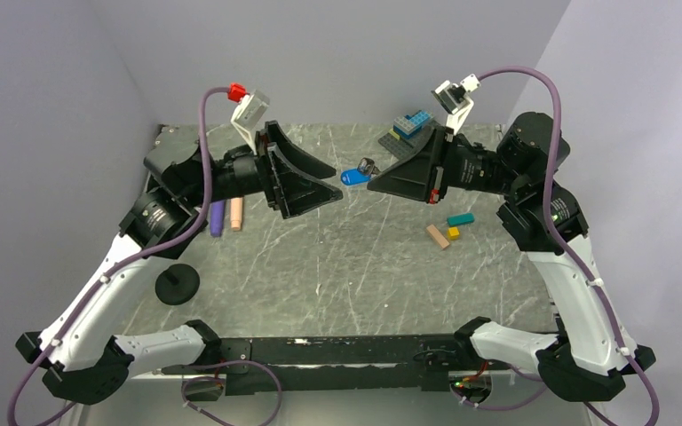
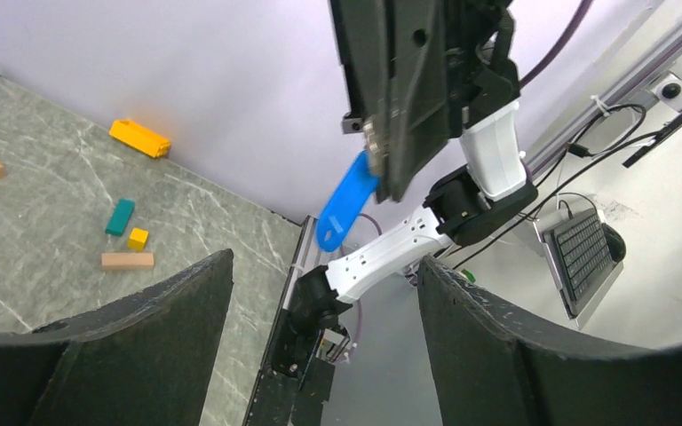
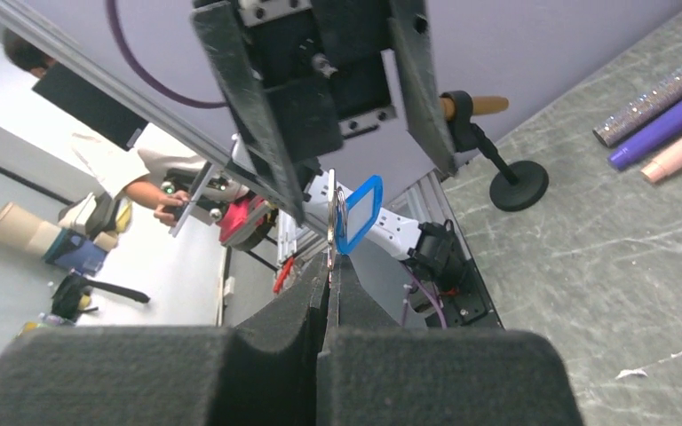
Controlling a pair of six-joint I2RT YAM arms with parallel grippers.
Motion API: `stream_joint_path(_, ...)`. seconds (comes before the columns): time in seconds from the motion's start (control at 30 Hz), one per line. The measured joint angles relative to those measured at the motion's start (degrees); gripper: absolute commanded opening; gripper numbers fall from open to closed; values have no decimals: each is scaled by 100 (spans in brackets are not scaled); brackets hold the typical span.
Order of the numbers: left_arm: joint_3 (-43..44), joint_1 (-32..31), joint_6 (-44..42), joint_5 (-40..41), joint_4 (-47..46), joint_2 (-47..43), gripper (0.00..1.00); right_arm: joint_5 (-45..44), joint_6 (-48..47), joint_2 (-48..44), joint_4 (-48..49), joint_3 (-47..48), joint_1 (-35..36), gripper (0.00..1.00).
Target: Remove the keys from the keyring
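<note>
right gripper (image 3: 329,266) tight on keyring (image 3: 336,217), blue key (image 3: 361,211) near wide-apart left gripper (image 2: 324,264)

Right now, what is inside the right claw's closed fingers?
The right gripper is shut on a thin silver ring, and the blue key sticks out beside the ring, apparently threaded on it. The bit of ring pinched between the fingers is covered.

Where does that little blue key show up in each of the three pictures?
Top external: the key, upper centre, at the right gripper tip.
Left wrist: upper middle, poking out below that gripper.
Right wrist: centre, just above that gripper's shut fingers.
Shared landmark: the right gripper.
</note>
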State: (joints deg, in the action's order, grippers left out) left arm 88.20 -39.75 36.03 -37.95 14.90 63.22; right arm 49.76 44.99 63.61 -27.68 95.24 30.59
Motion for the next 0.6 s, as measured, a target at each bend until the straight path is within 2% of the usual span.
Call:
stream_joint_path(0.1, -162, -33, -2, 103, -83, 28, 78, 48, 232, 0, 315, -17, 0, 0)
stream_joint_path(0.3, -177, -50, 7, 225, -225, 140, 68, 177, 481, 0, 654, -57, 0, 0)
stream_joint_path(0.43, -120, -57, 52, 181, -439, 227, 59, 179, 527, -2, 730, -85, 0, 0)
stream_joint_path(0.53, -85, -57, 144, 87, -658, 310, 56, 179, 557, -26, 752, -125, 0, 0)
stream_joint_path(0.6, -85, -57, 236, 2, -802, 348, 49, 177, 560, -39, 758, -127, 0, 0)
